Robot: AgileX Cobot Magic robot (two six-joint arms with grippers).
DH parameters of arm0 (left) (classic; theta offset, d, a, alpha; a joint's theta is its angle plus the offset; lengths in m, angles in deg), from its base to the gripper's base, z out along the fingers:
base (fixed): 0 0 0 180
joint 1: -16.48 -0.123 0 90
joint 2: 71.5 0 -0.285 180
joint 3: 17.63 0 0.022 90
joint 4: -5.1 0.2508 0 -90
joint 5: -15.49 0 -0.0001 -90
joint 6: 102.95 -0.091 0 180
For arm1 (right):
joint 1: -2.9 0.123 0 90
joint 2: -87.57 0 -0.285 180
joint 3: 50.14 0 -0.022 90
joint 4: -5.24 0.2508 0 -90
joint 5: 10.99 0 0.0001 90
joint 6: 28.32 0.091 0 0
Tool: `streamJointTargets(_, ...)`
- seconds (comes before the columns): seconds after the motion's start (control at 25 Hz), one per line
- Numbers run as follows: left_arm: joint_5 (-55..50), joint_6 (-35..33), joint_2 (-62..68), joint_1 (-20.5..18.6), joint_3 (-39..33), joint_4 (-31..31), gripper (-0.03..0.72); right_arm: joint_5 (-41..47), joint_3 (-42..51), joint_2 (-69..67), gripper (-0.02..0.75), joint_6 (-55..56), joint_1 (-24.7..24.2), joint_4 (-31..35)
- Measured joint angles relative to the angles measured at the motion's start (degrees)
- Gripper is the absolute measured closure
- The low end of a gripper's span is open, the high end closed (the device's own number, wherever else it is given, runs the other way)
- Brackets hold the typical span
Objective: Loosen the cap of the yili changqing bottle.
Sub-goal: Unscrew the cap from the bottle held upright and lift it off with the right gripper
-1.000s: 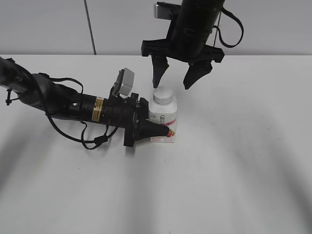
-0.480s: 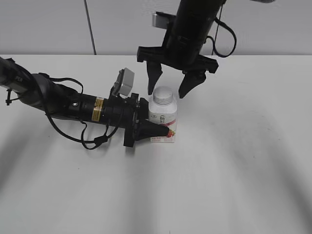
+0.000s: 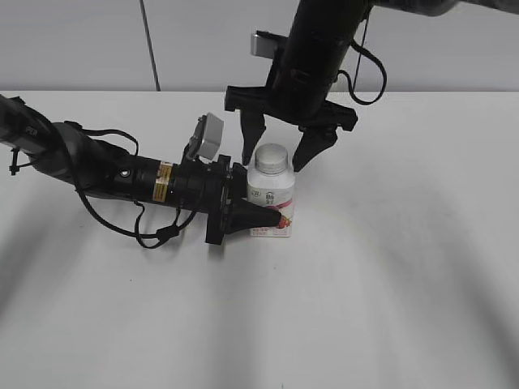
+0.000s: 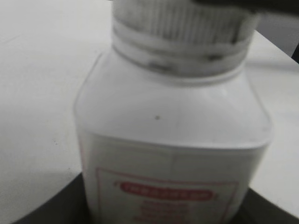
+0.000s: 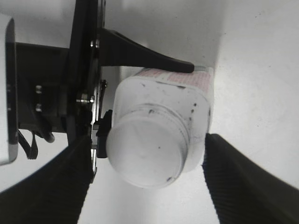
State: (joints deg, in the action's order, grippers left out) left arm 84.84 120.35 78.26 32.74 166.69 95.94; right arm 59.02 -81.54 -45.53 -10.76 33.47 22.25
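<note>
While the bottle is being held upright on the white table, its long axis is being kept vertical and its cap is being presented straight upward. The left gripper is being laid in from the left, low and nearly level, and its jaws are being pressed against the two sides of the bottle's body, so the bottle is being clamped there, well below the neck. In the left wrist view the bottle's shoulder and ribbed cap are filling the frame, too close and blurred for the label to be read.

The right gripper is being held directly above, pointing down, with its jaws spread wide. The cap is being straddled: one fingertip is being shown to the left of it and one to the right, both apart from it, with nothing gripped. The right wrist view looks straight down on the cap, which is lying between the two dark fingers. The right gripper is therefore the nearer to the cap, and a closing about the vertical axis is judged to be what the next move calls for.

One bottle, one cap and two grippers are being counted.
</note>
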Motion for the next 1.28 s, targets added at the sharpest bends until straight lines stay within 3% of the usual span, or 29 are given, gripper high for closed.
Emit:
streamJointTargets(0.36,0.0,0.0,0.0,0.0,0.0,0.1,0.309,0.0,0.0,-1.5,0.167,0.0,0.0,0.5)
streamJointTargets(0.68,0.0,0.3,0.0,0.0,0.0,0.1,0.310,1.5,-1.4,-1.6,0.338,0.0,0.0,-1.1)
streamJointTargets(1.08,0.1,1.1,0.0,-0.1,0.0,-0.1,0.312,1.8,-2.6,-1.9,0.338,-0.5,0.0,-2.1)
streamJointTargets(1.28,0.1,1.1,0.0,-0.1,0.0,-0.1,0.312,1.9,-2.6,-1.9,0.338,-6.6,0.0,-2.3)
